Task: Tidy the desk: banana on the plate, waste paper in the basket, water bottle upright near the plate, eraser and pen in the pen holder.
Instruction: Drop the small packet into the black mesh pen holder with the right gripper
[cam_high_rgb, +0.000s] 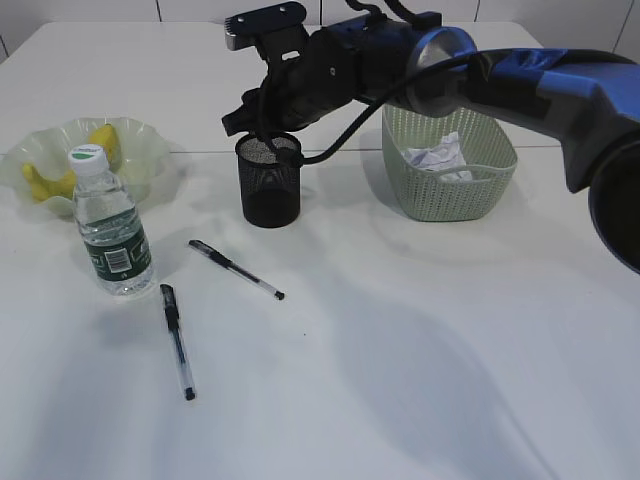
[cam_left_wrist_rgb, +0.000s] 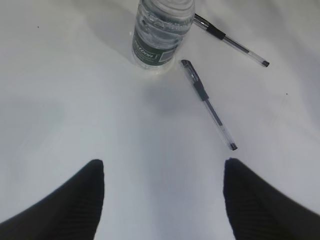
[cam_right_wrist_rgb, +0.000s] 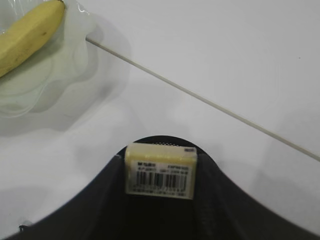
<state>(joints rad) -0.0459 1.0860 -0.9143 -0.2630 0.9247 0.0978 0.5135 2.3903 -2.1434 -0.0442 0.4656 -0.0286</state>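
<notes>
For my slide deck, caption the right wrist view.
Right gripper holds the eraser over the pen holder, beside the banana plate.

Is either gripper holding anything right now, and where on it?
The right gripper has the eraser between its fingers, pinched at its two short ends, above the pen holder. The left gripper is open and empty.

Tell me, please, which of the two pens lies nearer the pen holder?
The upper pen, lying right of the bottle; the other pen lies below the bottle, farther from the holder.
</notes>
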